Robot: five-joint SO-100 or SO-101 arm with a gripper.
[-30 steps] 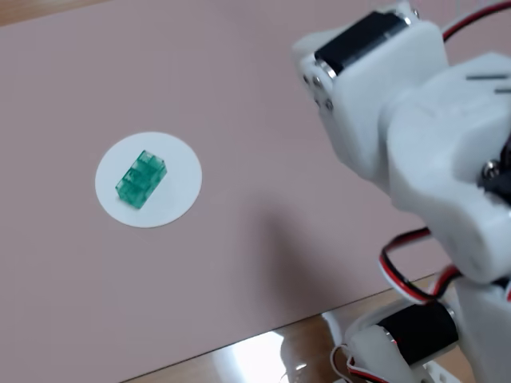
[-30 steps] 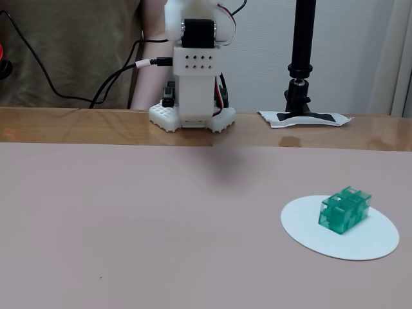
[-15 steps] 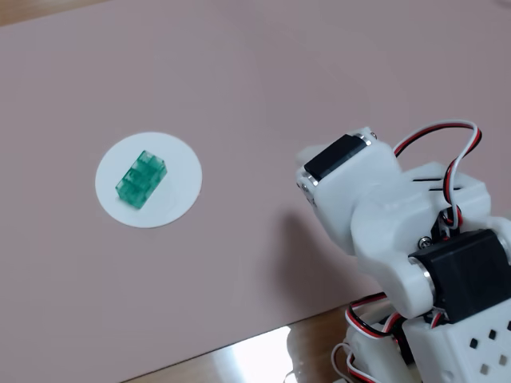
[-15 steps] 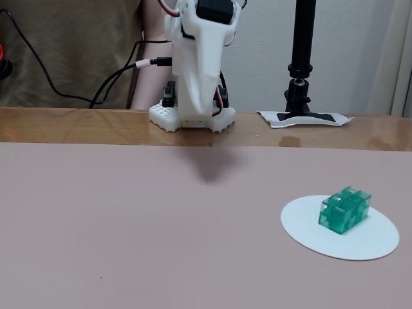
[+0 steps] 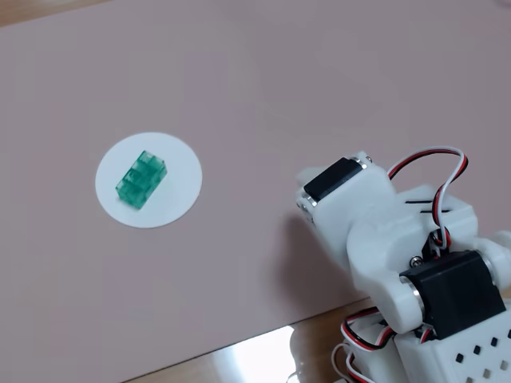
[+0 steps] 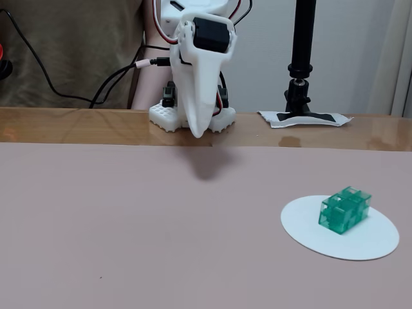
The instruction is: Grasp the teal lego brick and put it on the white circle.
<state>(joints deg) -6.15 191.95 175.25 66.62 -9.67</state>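
Teal lego brick (image 5: 141,179) (image 6: 344,209) resting studs-up on the white circle (image 5: 180,159) (image 6: 302,222), well inside its rim, nothing touching or covering it in both fixed views. Gripper (image 6: 199,132) hanging tip-down above the near edge of the pink surface (image 5: 319,80) (image 6: 129,225), well apart from the brick, fingers drawn together to a point with nothing between them. Behind, in a fixed view, a black camera stand (image 6: 302,58) on a taped white patch, dark cables (image 6: 96,96), and a strip of glossy wooden tabletop (image 6: 77,125).
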